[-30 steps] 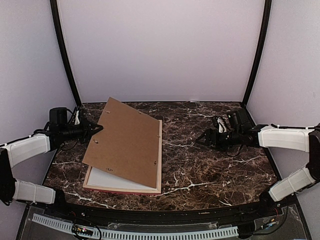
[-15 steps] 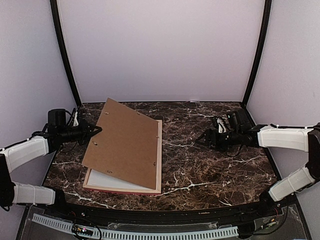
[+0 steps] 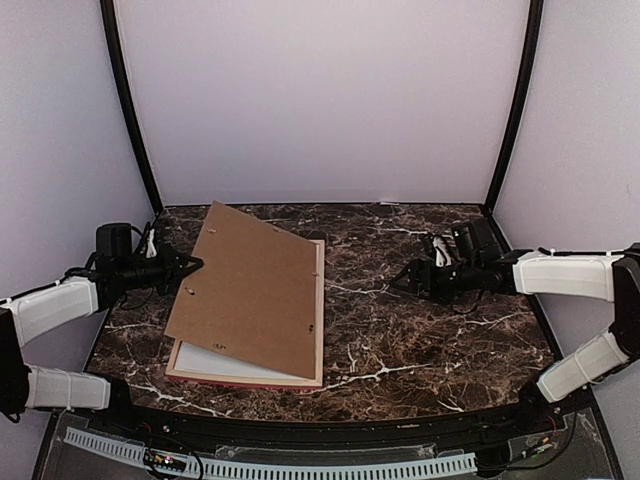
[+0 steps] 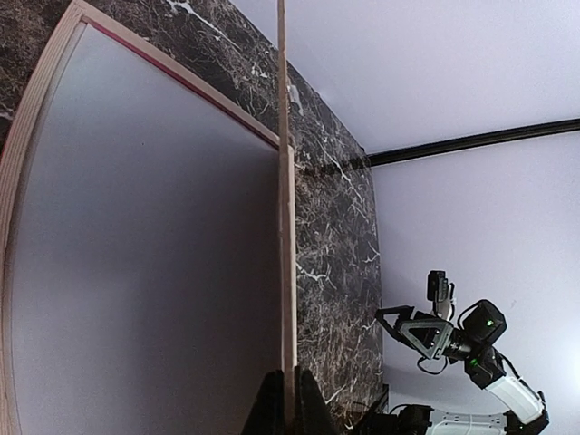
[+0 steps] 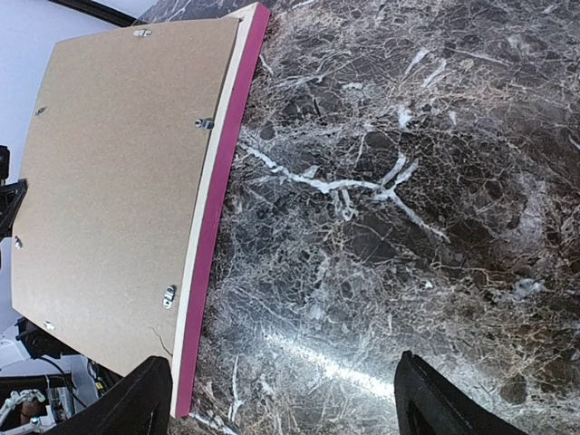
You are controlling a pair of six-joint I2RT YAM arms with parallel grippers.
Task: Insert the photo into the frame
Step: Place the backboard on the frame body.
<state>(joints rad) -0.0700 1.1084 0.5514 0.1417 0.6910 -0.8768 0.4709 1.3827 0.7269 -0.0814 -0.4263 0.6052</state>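
The left tool (image 3: 190, 265) is reaching in from the counter's left edge and is clamping the left edge of the backing board (image 3: 255, 295), a thin, flat, matte brown fibreboard rectangle. The board is tilting: its left side is raised, and its right side is resting on the frame (image 3: 320, 330) near the right rail. Small metal clips (image 5: 169, 294) are sitting near the board's edges. The frame is lying face down on the left half of the counter (image 3: 430, 340), showing pale raw wood on its back and a pink-red outer side. The photo (image 3: 215, 358) is lying inside the frame, smooth white back upward, under the raised board. The counter is glossy dark brown marble with white veins. The right tool (image 3: 405, 280) is hovering over the counter's right half, fingers spread wide, gripping nothing.
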